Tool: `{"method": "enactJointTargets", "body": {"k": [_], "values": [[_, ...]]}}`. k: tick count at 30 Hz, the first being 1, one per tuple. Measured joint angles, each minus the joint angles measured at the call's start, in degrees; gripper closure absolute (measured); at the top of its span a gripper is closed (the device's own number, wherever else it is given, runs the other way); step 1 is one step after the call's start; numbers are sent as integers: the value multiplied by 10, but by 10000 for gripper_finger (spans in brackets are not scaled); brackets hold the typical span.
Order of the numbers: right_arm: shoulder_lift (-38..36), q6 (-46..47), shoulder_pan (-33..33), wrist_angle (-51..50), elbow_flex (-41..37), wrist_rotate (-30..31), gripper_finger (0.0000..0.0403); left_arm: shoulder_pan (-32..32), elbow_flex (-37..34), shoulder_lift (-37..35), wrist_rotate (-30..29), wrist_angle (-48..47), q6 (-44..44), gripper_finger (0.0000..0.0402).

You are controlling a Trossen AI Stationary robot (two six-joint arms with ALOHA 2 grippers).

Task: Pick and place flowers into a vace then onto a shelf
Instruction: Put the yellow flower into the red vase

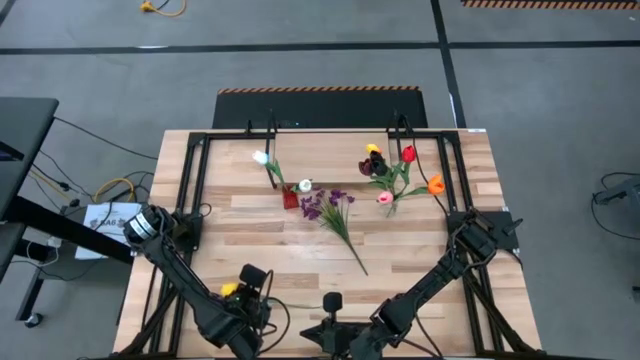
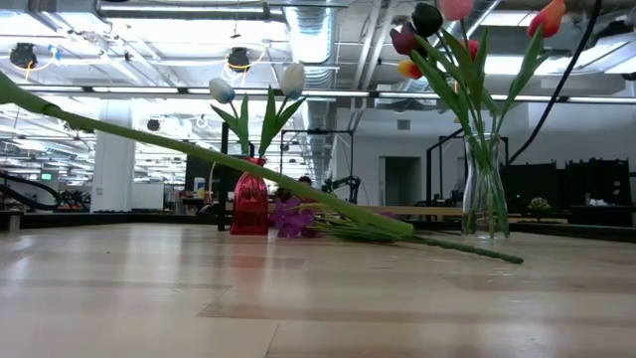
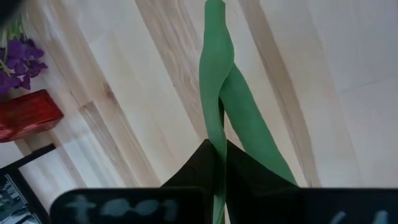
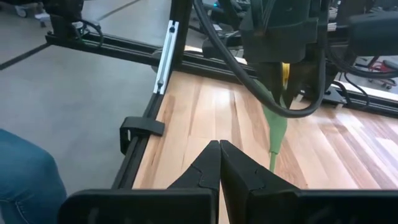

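Flowers: a yellow tulip (image 1: 230,290) with smooth, strap-like green leaves, pinched in the left gripper (image 3: 217,149) at the table's near edge.
Left gripper: fingers clamped on the stem.
Right gripper (image 4: 219,146): pointed black fingers pressed together, empty, near edge.
Vases: ribbed red vase (image 2: 249,204); clear glass vase (image 2: 484,189), holding tulips.
Loose: purple sprig (image 1: 332,210) on the plank table (image 1: 240,240).

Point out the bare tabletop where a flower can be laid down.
Free: the planks between the purple sprig and the right gripper, and left of the red vase. Crowded: around the clear vase of tulips, and by the left gripper, shut on a yellow tulip.
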Motion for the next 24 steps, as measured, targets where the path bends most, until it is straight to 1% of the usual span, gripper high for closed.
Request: {"method": "enactJointTargets", "body": {"k": [3,6,13,16,24], "values": [[0,4,0,0,0,0,403,0,0,0,1,11,-4,401],[0,27,-6,0,0,-1,403,0,8,0,3,17,-6,401],[0,97,-29,-39,0,-45,397,7,50,0,-7,17,-12,401],[0,105,-38,-51,0,-46,376,11,60,0,-7,15,-10,401],[0,105,-51,-49,0,-49,289,14,61,0,-5,10,-9,401]]}}
